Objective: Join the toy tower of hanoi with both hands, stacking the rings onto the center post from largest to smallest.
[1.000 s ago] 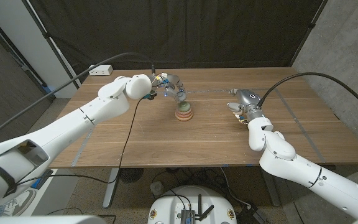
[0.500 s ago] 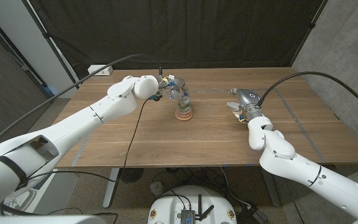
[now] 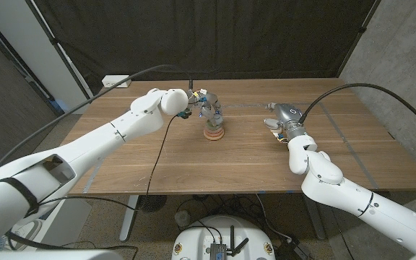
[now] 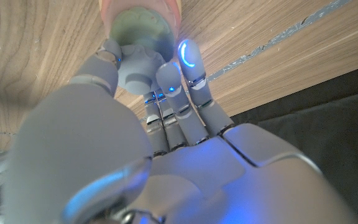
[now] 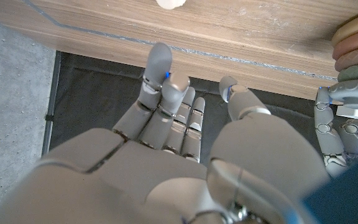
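Ring stack (image 3: 213,130) located at upper centre of the head view, on the wooden surface (image 3: 193,162), long axis vertical along the post. Left hand (image 3: 206,105) positioned directly above the stack, fingers (image 4: 188,65) pointing down onto its top. In the left wrist view, fingers closed around a small grey-green ring (image 4: 143,37) sitting at the top of the stack, with a green ring just beneath. Ring judged to be on or nearly on the post; seating cannot be confirmed from these views.

Right hand (image 3: 283,120) placed at right of centre in the head view, well apart from the stack, fingers (image 5: 160,68) spread and holding nothing. A small white piece (image 5: 170,2) visible on the surface just beyond those fingertips; identity unclear.

Left hand clearly nearer the stack. Coming move judged to be a release and a straight lift along the post axis. Risk: sideways drag tipping the stack.

White power strip (image 3: 116,81) at upper left, well clear of the work. Nothing else standing between either hand and the stack.
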